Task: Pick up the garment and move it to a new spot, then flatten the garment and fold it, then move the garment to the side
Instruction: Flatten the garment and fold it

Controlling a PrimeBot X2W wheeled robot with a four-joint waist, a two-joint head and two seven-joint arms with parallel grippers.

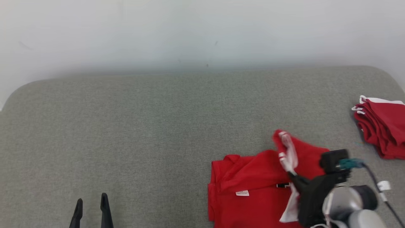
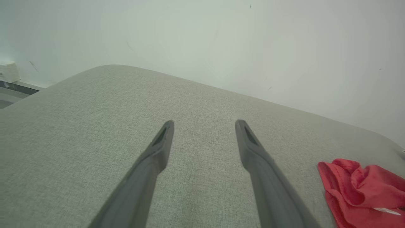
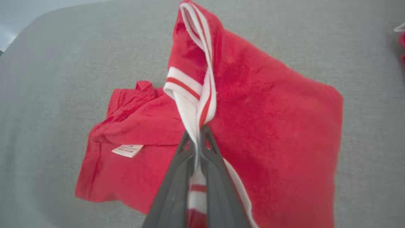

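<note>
step: fold | right claw [image 3: 198,134] pinched garment [image 1: 250,177] by its striped trim, at 5 o'clock on desk [image 1: 126,126] | left claw [image 2: 204,126] stood spread, 7 o'clock | next: probably needed laying over toward 9 o'clock

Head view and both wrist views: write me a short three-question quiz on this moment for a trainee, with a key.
1. True or false: the right gripper is shut on the striped trim of the red garment.
2. The left gripper is: A) open, over the bare grey padded surface; B) shut on a sleeve; C) pressing on a label.
3. In the head view, what lies near the right edge, apart from the held garment?
Key: 1 true; 2 A; 3 a pile of red cloth with white trim.
</note>
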